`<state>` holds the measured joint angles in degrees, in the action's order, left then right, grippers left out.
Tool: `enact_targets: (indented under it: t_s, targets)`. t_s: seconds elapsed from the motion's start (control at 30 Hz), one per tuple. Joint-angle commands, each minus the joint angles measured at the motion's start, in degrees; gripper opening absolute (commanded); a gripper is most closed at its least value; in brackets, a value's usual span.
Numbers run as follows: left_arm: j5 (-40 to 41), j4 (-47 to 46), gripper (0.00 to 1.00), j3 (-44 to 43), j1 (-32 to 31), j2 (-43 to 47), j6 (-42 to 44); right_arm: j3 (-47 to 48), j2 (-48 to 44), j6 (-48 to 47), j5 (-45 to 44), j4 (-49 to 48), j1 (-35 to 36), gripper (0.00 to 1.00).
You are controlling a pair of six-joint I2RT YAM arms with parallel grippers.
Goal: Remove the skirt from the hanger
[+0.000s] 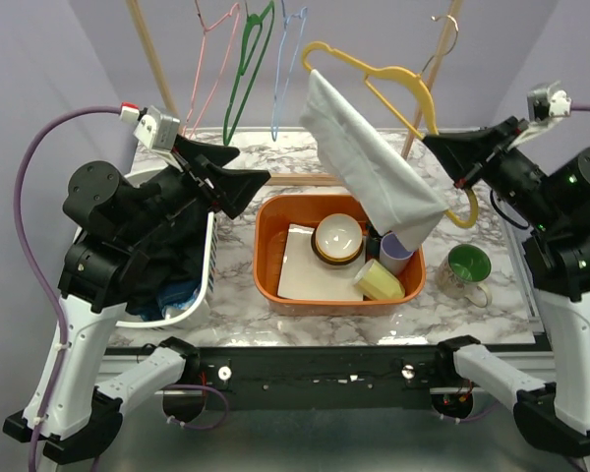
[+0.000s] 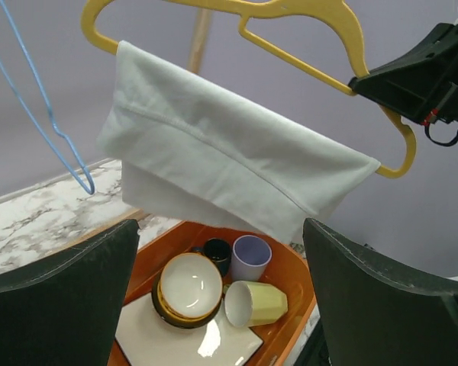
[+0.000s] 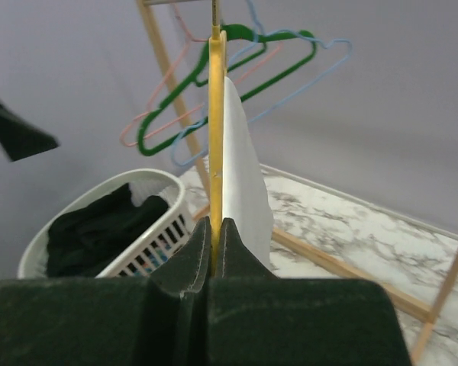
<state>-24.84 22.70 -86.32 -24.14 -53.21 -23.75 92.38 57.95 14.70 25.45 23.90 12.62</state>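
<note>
Skirt over yellow hanger — lower edge free above orange bin

White lower links meet bulky black joint housings on both arms. The left end effector and right end effector share matte black, wedge-shaped fingers. Lilac cables loop from the silver wrist cameras — a green light glows on the right arm.

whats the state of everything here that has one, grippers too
yellow hanger: tilted, gripped near one end
skirt: draped over yellow hanger, not off yet
right gripper: shut on yellow hanger
left gripper: open, empty
yellow cup: on its side in orange tub
green mug: upright
</note>
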Motion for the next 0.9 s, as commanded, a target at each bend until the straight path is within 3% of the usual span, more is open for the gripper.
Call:
enact_targets:
  t_s: [0.0, 0.37, 0.63, 0.8, 0.87]
  targets:
    - [-5.3, -2.2, 0.99, -0.3, -0.3, -0.9, -2.0, -6.1, -6.7, 8.4, 12.8, -7.5, -0.3, 0.01]
    - [-2.3, 5.1, 0.99, -6.4, -0.3, -4.6, 3.4, -7.7, -14.3, 13.5, 19.3, -9.1, -0.3, 0.01]
    - [-7.2, 4.2, 0.94, -6.1, -0.3, -4.5, 4.1, -7.1, -15.9, 15.6, 20.2, -10.8, -0.3, 0.01]
    - [-10.5, 2.8, 0.82, -4.9, -0.3, -4.2, 3.2, -7.7, -15.9, 18.2, 19.6, -14.2, -0.4, 0.01]
    - [-12.2, 1.9, 0.7, -4.5, -0.3, -4.0, 2.3, -7.7, -15.9, 18.2, 18.5, -14.5, -0.3, 0.01]
